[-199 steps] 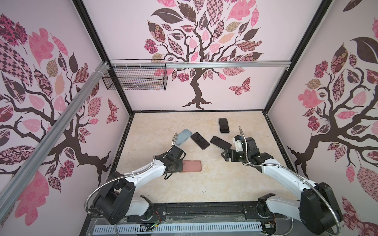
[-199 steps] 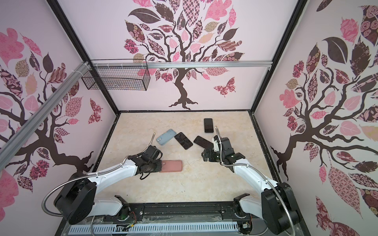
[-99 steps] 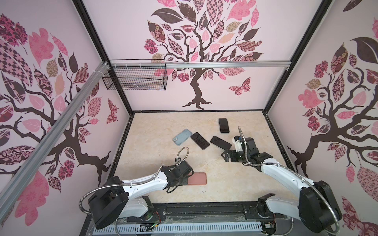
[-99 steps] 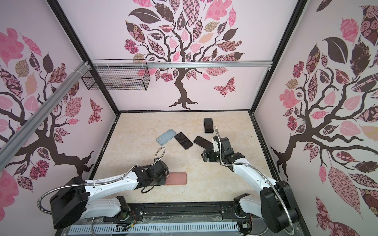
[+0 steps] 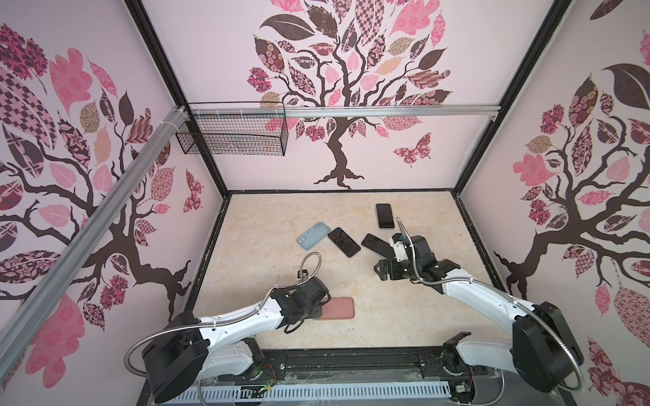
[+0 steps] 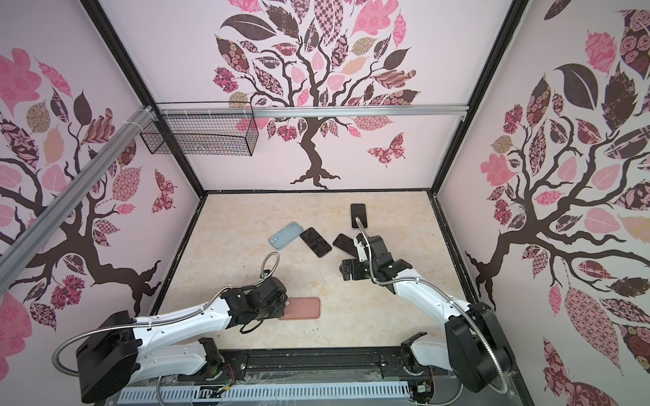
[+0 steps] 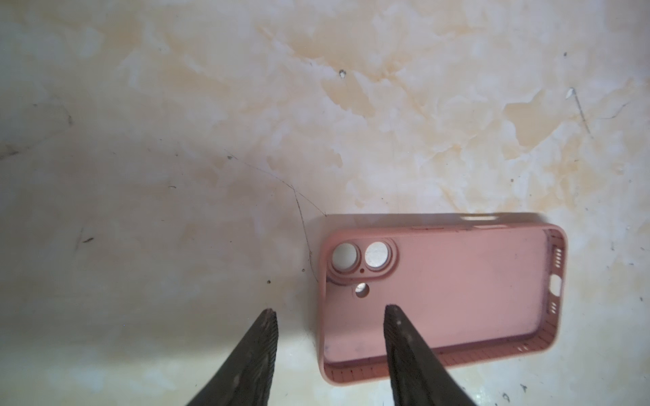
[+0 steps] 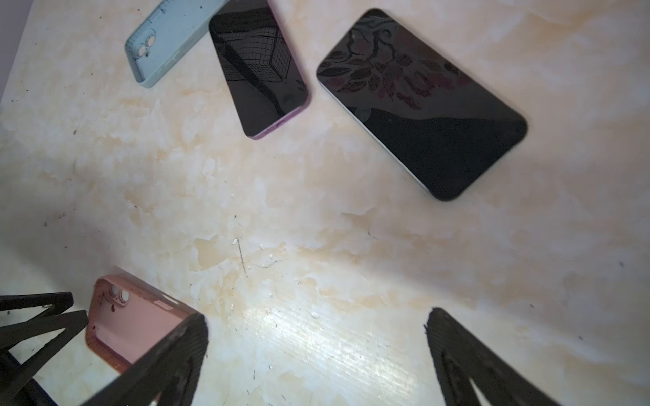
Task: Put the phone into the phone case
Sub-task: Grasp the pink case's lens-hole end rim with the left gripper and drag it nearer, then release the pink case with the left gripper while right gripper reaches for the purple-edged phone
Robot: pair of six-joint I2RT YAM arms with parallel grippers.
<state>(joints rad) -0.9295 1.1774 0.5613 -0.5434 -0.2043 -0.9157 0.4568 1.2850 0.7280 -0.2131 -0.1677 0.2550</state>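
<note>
jaws: left gripper [image 7: 330,311] parted over camera end of pink case [image 7: 457,288], gripping nothing; right gripper [image 8: 316,316] wide, empty | phone [image 5: 374,243] at its 12 o'clock

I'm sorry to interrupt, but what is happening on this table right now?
Two robot arms are set to fit a phone into a case. The left gripper is open over the camera end of the empty pink case, which lies flat, open side up, near the front. The right gripper is open too, holding nothing, above the table near three phones and a blue case.
</note>
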